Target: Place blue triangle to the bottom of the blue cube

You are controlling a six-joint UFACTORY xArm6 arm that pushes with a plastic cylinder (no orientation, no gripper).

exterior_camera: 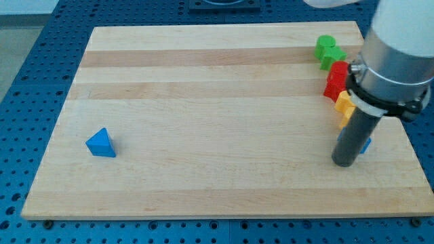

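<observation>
I take the wooden board (224, 122) as my landmark. The blue triangle (102, 144) sits near the board's left edge, low in the view, untouched and alone. The blue cube (367, 145) is at the opposite side, close to the board's right edge, and I see only a sliver of it because my rod stands in front of it. My tip (344, 163) rests on the board just beside that sliver, toward the view's left and slightly below it. There is no gripper on this arm, so nothing opens or closes; the rod simply pushes.

As I judge it, the task has barely begun: the triangle lies well apart from the cube, almost the full width of the board away, and it has yet to be carried across and set below the cube. My tip must first travel to the triangle's far left side.

Along the board's right edge, above the cube, sit yellow, red and green blocks (328, 51), nearly in a column. The board lies on a blue perforated table (41, 61).
</observation>
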